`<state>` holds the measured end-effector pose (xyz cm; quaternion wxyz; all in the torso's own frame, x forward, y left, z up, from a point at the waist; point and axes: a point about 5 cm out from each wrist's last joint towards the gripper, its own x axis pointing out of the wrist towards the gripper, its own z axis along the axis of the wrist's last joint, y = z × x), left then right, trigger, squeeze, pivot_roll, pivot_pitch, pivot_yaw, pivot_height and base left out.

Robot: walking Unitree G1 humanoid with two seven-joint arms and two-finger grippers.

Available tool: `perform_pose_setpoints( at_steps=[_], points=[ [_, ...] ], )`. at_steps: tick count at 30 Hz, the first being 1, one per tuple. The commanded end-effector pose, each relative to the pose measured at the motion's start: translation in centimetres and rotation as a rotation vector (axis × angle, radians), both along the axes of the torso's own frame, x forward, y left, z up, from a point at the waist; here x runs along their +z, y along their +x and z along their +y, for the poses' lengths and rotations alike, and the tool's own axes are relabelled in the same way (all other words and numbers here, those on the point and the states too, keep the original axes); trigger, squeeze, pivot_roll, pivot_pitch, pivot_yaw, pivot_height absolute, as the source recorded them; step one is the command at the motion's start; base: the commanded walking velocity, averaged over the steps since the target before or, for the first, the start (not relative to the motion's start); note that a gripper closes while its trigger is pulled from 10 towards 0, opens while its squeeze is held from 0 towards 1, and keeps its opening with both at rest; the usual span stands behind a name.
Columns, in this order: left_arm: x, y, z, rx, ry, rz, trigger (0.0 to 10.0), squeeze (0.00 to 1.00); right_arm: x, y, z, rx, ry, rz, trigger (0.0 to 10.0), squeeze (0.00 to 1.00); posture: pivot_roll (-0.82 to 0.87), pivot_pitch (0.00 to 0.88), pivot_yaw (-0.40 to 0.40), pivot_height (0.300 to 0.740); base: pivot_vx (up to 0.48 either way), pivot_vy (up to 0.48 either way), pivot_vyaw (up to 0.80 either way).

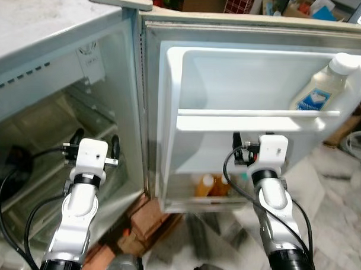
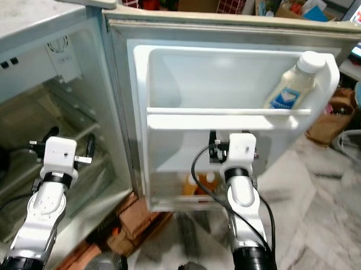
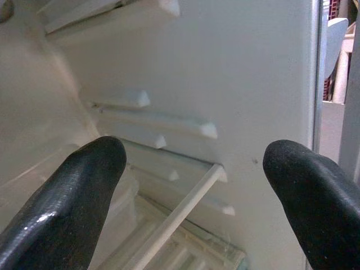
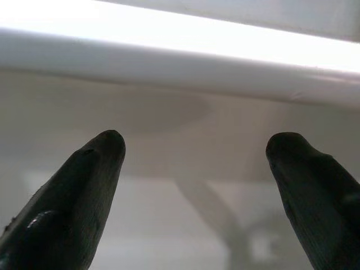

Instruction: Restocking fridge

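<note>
Against the open fridge door (image 1: 151, 110), right gripper (image 4: 194, 163) hangs spread and empty just under the upper door shelf (image 1: 252, 117), where a white-capped bottle (image 1: 327, 87) leans. Left gripper (image 3: 194, 169), also spread, empty, faces the cabinet wall ribs (image 3: 208, 130). Judgement: back off before grabbing stock. Head views alone show orange bottles (image 1: 205, 186) on the lower shelf.

Head cameras downward at fridge door (image 1: 252, 114)

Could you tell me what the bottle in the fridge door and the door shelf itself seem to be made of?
The bottle looks like translucent, milky plastic with a matte finish, a white screw cap and a blue printed label. The door shelf appears to be moulded white plastic, smooth and slightly glossy, judging by its rounded edges and soft highlights.
</note>
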<state>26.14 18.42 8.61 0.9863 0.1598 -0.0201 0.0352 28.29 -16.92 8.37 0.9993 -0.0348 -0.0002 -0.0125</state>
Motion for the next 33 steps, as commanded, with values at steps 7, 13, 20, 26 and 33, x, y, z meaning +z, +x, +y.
perform_pose_setpoints(
  at_steps=[7,13,20,26,33],
  points=[
    [-0.5,0.0,-0.8,-0.015,-0.003,0.022,10.0,0.00,0.1,-0.2,-0.2,0.016,0.020,0.001,10.0,0.00,0.07,0.006,-0.071,0.740,-0.247,0.000,0.00],
    [-0.6,0.2,-0.6,-0.012,0.007,0.024,10.0,0.00,0.2,-0.1,-0.2,0.007,0.021,0.004,10.0,0.00,0.07,0.012,-0.070,0.740,-0.122,-0.286,0.00],
    [-0.7,0.1,-0.5,-0.015,0.011,0.030,10.0,0.00,-0.1,-0.1,0.1,0.016,0.036,0.026,10.0,0.00,0.07,0.020,-0.071,0.740,0.000,-0.334,0.00],
    [-1.0,0.1,-0.4,-0.014,0.033,0.049,10.0,0.00,-0.5,-0.1,0.4,0.029,0.033,0.052,10.0,0.00,0.07,0.021,-0.070,0.740,0.000,-0.382,0.00],
    [-1.2,0.1,0.1,-0.004,0.060,0.072,10.0,0.00,0.3,0.0,1.1,0.078,0.051,0.002,10.0,0.00,0.07,0.021,-0.065,0.740,0.000,-0.474,0.00]
  ],
)
